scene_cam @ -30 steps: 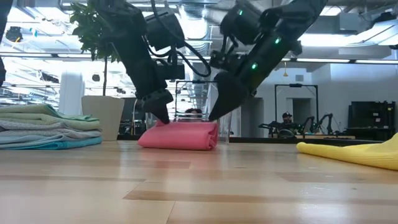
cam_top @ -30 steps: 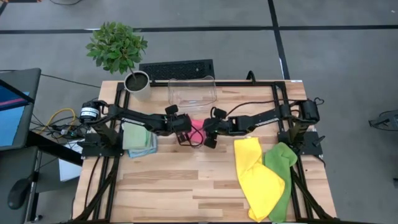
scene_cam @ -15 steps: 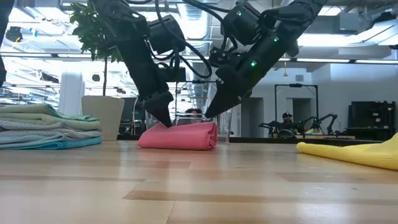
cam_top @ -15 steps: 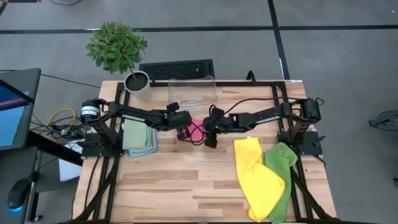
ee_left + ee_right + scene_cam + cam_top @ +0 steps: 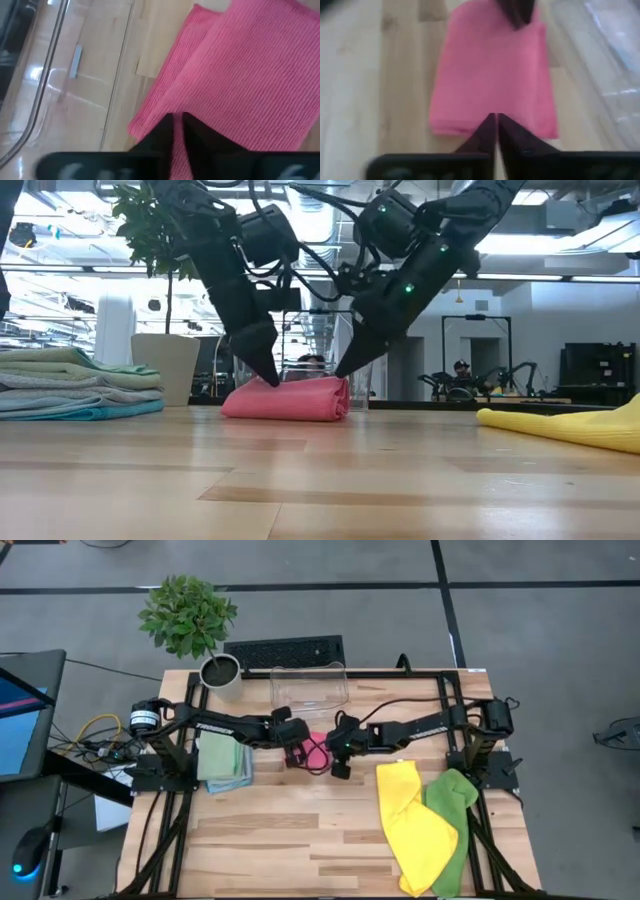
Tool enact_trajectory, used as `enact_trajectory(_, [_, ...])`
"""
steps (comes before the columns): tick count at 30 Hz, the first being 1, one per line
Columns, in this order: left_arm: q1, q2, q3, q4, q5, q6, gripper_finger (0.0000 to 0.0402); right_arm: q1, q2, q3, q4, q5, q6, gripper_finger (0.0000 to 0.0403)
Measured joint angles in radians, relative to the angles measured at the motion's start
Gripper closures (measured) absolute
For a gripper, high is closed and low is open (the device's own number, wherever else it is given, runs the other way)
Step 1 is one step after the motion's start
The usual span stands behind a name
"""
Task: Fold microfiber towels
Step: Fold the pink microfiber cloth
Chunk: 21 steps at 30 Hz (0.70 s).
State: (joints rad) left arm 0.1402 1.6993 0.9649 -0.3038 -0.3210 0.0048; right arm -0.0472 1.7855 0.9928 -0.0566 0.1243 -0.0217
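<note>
A pink microfiber towel [image 5: 314, 748], folded into a small thick pad, lies flat on the table's far middle [image 5: 288, 398]. My left gripper [image 5: 298, 752] slants down onto its left end and is shut [image 5: 176, 125]. My right gripper [image 5: 332, 751] slants down onto its right end, also shut [image 5: 496, 122]. A stack of folded towels [image 5: 224, 762] in green, grey and light blue rests on the table's left side. A yellow towel [image 5: 415, 820] and a lime green one [image 5: 452, 808] lie loose at the right. My left gripper has its fingertips [image 5: 268, 376] on the top of the pink towel's left end [image 5: 165, 107]. It slants down from the table's left. A thin pink strip shows between the shut fingers. The towel lies flat on the table. My right gripper has its shut fingertips [image 5: 343, 369] on the top of the pink towel's right end [image 5: 495, 107], slanting down from the table's right. Whether cloth sits between the fingers is hidden by the fingers themselves. The towel stays on the table.
A clear plastic bin [image 5: 309, 687] stands just beyond the pink towel. A potted plant [image 5: 220, 670] is at the far left corner and a keyboard [image 5: 284, 650] lies behind the table. Bare wood [image 5: 300, 840] fills the near half.
My right gripper has shut at the pink towel's right end after standing open. Both wrists have turned a little above the towel, and my left gripper has edged toward the towel. The towel has kept its place and shape.
</note>
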Motion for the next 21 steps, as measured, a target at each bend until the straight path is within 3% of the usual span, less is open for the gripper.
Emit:
enact_trajectory(2, [-0.003, 0.0, 0.0, -0.006, 0.0, -0.007, 0.0391, 0.014, 0.0, 0.0, 0.005, -0.017, -0.002, 0.0386])
enact_trajectory(7, [-0.029, -0.001, 0.05, -0.085, -0.008, -0.05, 0.04, 0.072, -0.009, 0.029, -0.03, 0.035, 0.008, 0.0392])
enact_trajectory(10, [-0.061, -0.002, 0.105, -0.173, -0.089, -0.062, 0.04, 0.113, -0.019, 0.05, -0.047, 0.1, -0.018, 0.0386])
enact_trajectory(13, [-0.08, -0.002, 0.148, -0.235, -0.172, -0.058, 0.0399, 0.112, -0.033, 0.06, -0.082, 0.139, 0.005, 0.0338])
enact_trajectory(17, [-0.072, -0.003, 0.169, -0.257, -0.238, 0.01, 0.0383, 0.053, -0.035, 0.057, -0.129, 0.128, 0.048, 0.0242])
enact_trajectory(21, [-0.03, -0.002, 0.165, -0.232, -0.179, 0.067, 0.0338, -0.008, -0.03, 0.058, -0.118, 0.033, 0.072, 0.0151])
